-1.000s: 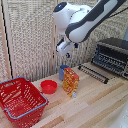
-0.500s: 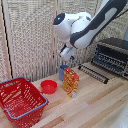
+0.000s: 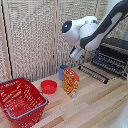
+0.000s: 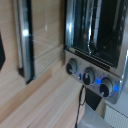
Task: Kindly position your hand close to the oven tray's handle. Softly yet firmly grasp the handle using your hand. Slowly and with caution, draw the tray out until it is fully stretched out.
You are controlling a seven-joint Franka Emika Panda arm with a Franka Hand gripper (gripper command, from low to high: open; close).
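Hovering in the air beside the oven (image 3: pixel 114 56), the hand (image 3: pixel 77 53) touched and held nothing; its fingers stood wide apart. The oven tray (image 3: pixel 94 72) lay low at the oven's front, nearest the hand, so reaching, grasping and pulling all remained.

No readable text, brand, number or sign found in either view. Orange packet (image 3: pixel 70 81) on table: printed pattern seen, lettering too blurred to be read. Oven (image 4: pixel 95 45) control knobs (image 4: pixel 88 76): faint marks around dials seen in wrist view, none legible. Red basket (image 3: pixel 20 102) and red bowl (image 3: pixel 49 86): no markings made out.
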